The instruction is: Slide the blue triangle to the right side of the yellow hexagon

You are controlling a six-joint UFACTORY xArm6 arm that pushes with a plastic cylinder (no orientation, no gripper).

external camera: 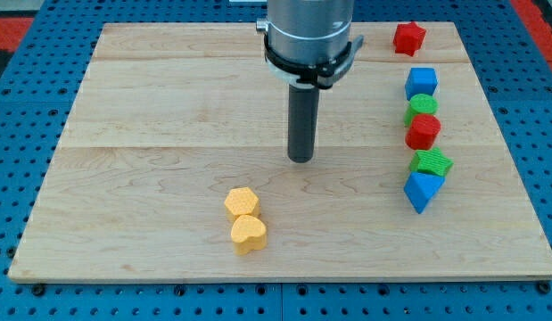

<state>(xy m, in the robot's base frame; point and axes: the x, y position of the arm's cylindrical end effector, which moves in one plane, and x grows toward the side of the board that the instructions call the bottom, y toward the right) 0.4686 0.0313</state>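
The blue triangle (422, 190) lies at the view's right, at the bottom of a column of blocks. The yellow hexagon (243, 202) sits left of centre near the view's bottom, touching a yellow heart (249, 234) just below it. My tip (300, 159) stands near the board's middle, above and to the right of the hexagon and well left of the blue triangle, touching no block.
The column at the view's right holds, from the top, a red block (408, 37), a blue cube (421, 82), a green block (421, 108), a red block (424, 131) and a green block (432, 163). The wooden board (124, 134) lies on a blue pegboard.
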